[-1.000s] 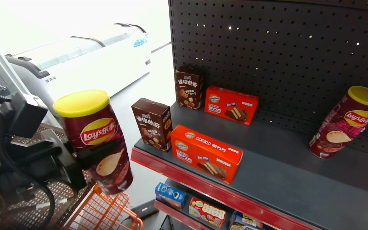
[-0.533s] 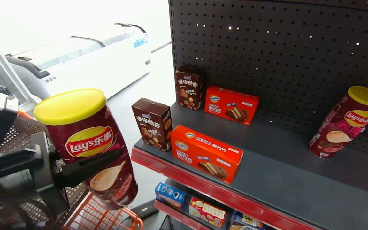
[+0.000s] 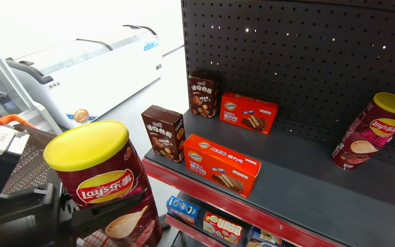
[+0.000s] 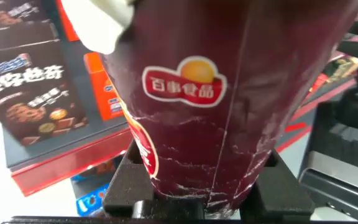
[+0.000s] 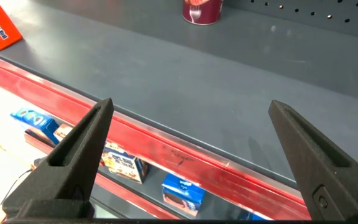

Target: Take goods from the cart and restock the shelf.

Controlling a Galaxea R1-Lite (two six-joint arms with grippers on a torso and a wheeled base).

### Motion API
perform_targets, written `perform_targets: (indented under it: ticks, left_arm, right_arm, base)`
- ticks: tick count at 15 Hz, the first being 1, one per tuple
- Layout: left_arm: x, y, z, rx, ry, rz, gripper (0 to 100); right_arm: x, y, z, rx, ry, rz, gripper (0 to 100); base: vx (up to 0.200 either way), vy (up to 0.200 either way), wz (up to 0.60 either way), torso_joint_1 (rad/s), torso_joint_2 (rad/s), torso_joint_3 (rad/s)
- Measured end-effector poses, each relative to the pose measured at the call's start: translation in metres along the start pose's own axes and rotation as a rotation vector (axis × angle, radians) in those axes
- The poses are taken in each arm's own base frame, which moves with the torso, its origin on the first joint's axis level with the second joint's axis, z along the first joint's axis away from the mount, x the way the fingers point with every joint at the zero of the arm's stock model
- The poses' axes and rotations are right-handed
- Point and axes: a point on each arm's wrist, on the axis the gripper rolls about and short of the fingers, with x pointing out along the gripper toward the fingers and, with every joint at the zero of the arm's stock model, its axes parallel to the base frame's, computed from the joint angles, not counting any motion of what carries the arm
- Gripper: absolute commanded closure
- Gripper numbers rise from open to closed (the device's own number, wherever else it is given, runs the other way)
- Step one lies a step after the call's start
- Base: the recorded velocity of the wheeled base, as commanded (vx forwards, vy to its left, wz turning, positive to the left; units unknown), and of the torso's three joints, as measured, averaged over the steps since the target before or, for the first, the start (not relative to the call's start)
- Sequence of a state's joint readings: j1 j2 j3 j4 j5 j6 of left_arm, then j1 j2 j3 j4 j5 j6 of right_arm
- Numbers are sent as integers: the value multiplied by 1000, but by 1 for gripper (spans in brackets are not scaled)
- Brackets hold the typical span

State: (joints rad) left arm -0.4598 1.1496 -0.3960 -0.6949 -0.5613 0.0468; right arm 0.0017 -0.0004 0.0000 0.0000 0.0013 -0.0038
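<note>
Canister (image 3: 96,157) in left gripper (image 3: 112,210) — lower, nearer than before

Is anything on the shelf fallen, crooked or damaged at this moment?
Nothing stands out. The brown boxes, the orange boxes and the chip can on the shelf look orderly and intact; the left gripper holds a second can upright.

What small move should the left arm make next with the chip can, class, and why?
Probably carry it rightward over the red shelf edge: the left gripper holds the chip can beside the shelf, and bare shelf lies between the front orange box and the other can.
</note>
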Motion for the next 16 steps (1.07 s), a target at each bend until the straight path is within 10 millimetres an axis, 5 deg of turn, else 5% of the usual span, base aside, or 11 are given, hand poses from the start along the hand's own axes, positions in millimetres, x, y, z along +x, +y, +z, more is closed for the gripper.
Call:
perform_targets:
  ticks: [3, 16]
  left_arm:
    - [3, 1, 1, 0, 1, -12, 100]
    - [21, 0, 6, 5, -5, -97, 100]
  right_arm:
    - [0, 0, 0, -1, 0, 1, 0]
    - [0, 0, 0, 2, 0, 0, 0]
  base:
    - [0, 0, 0, 0, 0, 0]
    - [0, 0, -554, 5, 3, 2]
